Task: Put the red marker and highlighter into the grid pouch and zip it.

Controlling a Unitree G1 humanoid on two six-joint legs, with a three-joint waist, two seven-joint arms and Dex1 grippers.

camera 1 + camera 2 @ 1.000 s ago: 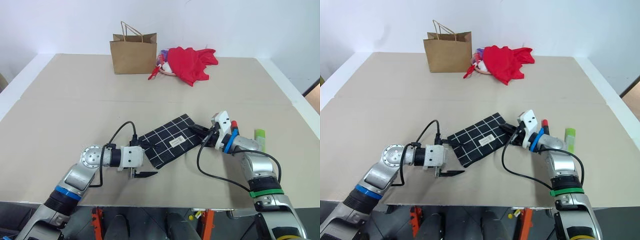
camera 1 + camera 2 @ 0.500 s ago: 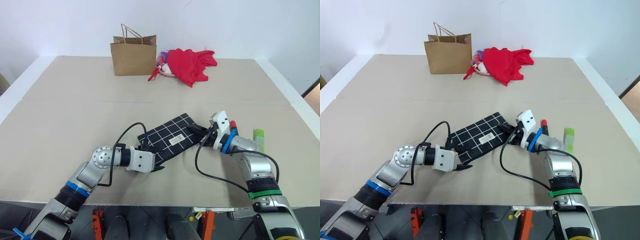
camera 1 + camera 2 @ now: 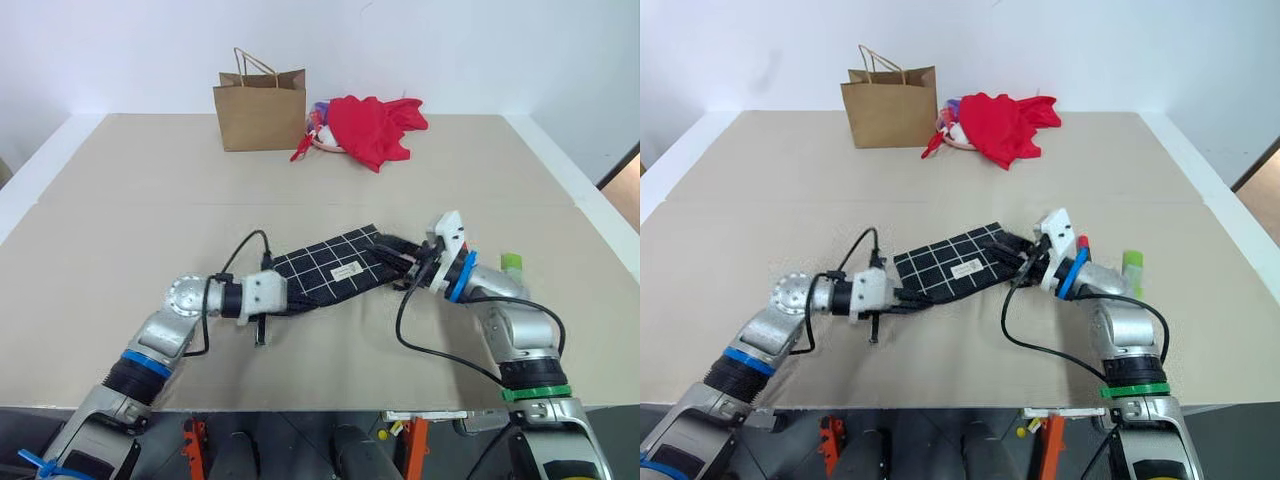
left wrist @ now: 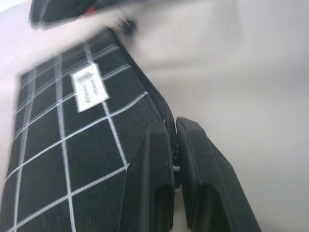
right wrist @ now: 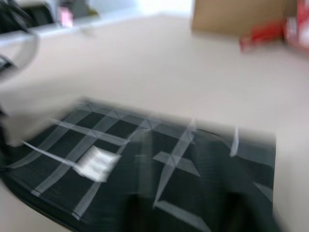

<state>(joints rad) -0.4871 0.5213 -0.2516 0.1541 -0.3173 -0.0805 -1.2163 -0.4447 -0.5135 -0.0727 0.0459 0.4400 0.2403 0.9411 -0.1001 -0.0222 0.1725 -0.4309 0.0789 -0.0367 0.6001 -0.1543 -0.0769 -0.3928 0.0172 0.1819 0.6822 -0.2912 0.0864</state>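
Note:
The grid pouch [image 3: 335,270], black with white lines and a small white label, stretches between my two grippers at the table's front middle. My left gripper [image 3: 298,300] is shut on the pouch's near left edge; the left wrist view shows both fingers [image 4: 154,183] pressed together on the pouch [image 4: 72,145] along its seam. My right gripper [image 3: 408,265] is at the pouch's right end, which looks raised off the table. The red marker [image 3: 1083,242] peeks out just behind my right wrist. The light-green highlighter [image 3: 513,262] lies beyond it to the right, partly hidden by the arm.
A brown paper bag [image 3: 258,110] stands at the back of the table [image 3: 120,220], with a red cloth heap [image 3: 372,125] to its right. The table's right edge runs close to the highlighter.
My left gripper moved slightly and shut on the pouch's near left edge. My right hand rose, lifting the pouch's right end.

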